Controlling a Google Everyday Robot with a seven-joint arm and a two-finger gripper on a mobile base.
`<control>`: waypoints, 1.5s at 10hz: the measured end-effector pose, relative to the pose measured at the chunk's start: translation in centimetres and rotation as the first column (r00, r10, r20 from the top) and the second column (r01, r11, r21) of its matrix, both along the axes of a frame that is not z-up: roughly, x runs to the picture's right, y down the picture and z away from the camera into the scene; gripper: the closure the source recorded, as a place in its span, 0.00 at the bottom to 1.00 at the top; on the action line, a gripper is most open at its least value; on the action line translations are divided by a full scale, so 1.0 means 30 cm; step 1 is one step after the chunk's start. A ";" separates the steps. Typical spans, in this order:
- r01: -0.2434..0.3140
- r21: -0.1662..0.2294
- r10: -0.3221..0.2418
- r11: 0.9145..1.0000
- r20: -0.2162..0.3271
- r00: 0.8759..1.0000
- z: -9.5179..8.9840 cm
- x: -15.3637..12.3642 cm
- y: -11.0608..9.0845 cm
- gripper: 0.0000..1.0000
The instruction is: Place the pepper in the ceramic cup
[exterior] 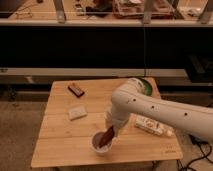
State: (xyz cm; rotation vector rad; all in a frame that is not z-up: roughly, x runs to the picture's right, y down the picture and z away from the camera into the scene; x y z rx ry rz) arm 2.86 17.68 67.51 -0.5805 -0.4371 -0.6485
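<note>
Gripper (pixel 111 129) sits directly above the cup (pixel 101 144), near the table's (pixel 60 145) front edge. Pepper (pixel 106 137) stands tilted, lower end inside the cup, upper end at the gripper.

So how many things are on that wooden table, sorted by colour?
White: 2, the ceramic cup and a packet
Red-brown: 1, the pepper, tilted into the cup at the gripper
Dark: 1, a bar
Pale: 1, a square pad
Green: 1, a bowl, mostly behind the arm
Total: 6
</note>
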 end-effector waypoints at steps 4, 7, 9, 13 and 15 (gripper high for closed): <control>0.029 -0.019 -0.028 0.999 0.011 1.000 -0.010 -0.047 0.016 0.82; 0.041 -0.021 -0.041 0.999 0.009 0.999 -0.006 -0.066 0.007 0.56; 0.043 -0.020 -0.043 0.999 -0.005 0.999 -0.001 -0.064 -0.001 0.34; 0.036 -0.024 -0.036 0.999 -0.004 0.999 0.003 -0.066 -0.009 0.20; 0.037 -0.024 -0.037 0.999 -0.002 0.999 0.004 -0.068 -0.009 0.20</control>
